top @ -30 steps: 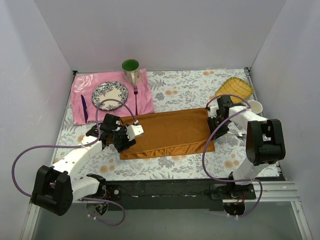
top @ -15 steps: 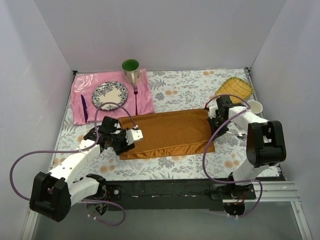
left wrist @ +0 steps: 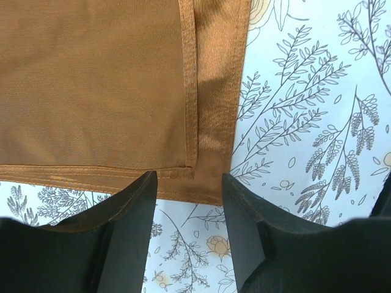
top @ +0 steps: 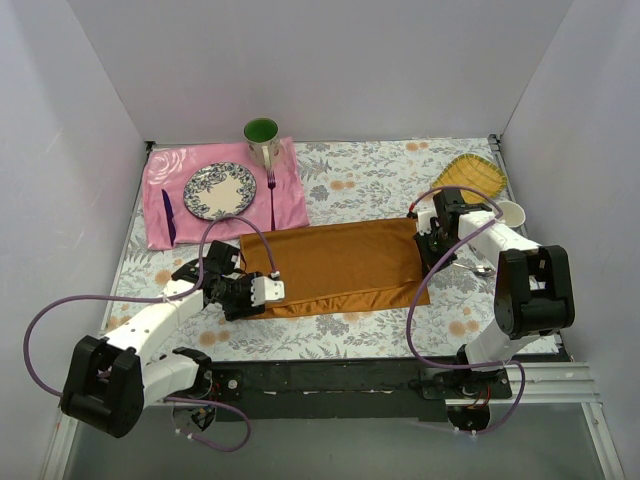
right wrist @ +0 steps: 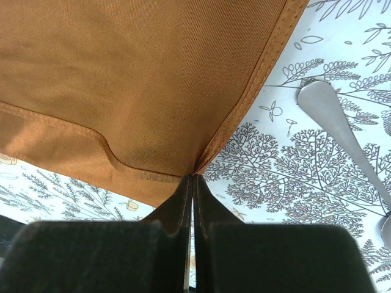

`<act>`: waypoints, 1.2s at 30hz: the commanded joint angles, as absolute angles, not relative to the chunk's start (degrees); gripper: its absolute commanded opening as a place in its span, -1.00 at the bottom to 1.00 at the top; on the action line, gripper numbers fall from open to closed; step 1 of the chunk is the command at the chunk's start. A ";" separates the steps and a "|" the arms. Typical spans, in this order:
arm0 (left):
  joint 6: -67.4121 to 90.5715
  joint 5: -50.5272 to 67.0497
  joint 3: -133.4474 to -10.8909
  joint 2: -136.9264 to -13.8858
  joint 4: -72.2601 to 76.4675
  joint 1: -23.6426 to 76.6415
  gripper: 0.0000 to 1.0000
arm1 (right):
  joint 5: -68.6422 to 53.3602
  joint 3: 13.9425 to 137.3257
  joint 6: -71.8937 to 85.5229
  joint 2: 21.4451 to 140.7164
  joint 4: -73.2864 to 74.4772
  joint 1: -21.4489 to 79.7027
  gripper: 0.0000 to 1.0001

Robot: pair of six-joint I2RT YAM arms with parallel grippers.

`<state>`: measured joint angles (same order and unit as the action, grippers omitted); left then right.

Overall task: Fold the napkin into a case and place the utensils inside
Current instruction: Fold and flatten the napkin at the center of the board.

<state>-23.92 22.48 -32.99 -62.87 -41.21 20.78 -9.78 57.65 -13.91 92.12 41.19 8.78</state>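
Napkin [top: 340, 262]: rust-orange satin, folded to a wide band, flat at table centre. Left claw [top: 268, 291]: at the napkin's 8 o'clock corner, jaws parted, the hemmed corner lying between them, ungripped; arm low, reaching from the base toward 2 o'clock. Right claw [top: 432, 256]: at the napkin's 3 o'clock edge, jaws pressed together on the cloth; arm elbow-up, forearm aimed toward 10 o'clock. Right wrist view alone shows the pinched hem rising to the tips; spoon [right wrist: 342, 131] beside it at 2 o'clock. Left wrist view alone shows the doubled hems.

Floral table [top: 350, 335], rust-orange napkin [top: 340, 262], pink cloth [top: 292, 205], silver spoon [right wrist: 324, 107], yellow tray [top: 470, 177]
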 commanded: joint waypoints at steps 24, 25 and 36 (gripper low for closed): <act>-26.81 21.71 -31.64 -66.45 -36.30 21.00 -0.50 | -13.18 60.21 -14.68 90.70 42.80 9.32 -0.97; -27.15 21.88 -31.64 -66.45 -36.56 21.01 -0.34 | -13.27 60.21 -14.68 90.70 42.89 9.32 -0.97; -28.30 21.36 -31.03 -66.80 -36.39 20.92 -0.20 | -13.45 60.56 -14.68 91.23 42.80 9.32 -0.97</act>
<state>-27.31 21.10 -31.86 -66.46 -37.26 20.80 -12.19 58.00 -14.15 92.07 42.02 9.08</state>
